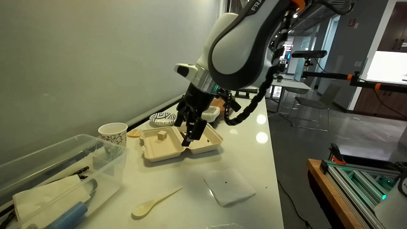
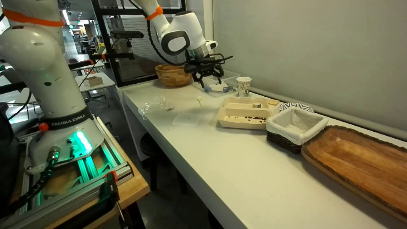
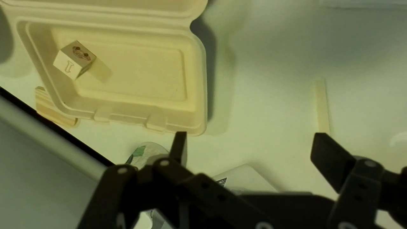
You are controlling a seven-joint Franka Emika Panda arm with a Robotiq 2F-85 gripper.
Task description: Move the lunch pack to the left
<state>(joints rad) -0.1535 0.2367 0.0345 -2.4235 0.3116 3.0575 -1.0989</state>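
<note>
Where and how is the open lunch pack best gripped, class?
Grip the lunch pack probably best at the end rim facing the spoon, coming from above with the open end effector astride it. The pack lies open, its walls raised, and counter shows beyond that rim, leaving finger room.

My pincer [image 3: 251, 144] has a matt finish. Clamshell lunch pack [image 1: 167, 148]: matt paper pulp. Table [image 2: 241, 165]: smooth, glossy. Serving tray [image 2: 365, 159]: rough-rimmed wood. Storage bin [image 1: 115, 171]: transparent plastic.

Lunch pack [image 1: 173, 145], spoon [image 1: 155, 202], wooden tray [image 2: 362, 159] on white table [image 2: 216, 159].
</note>
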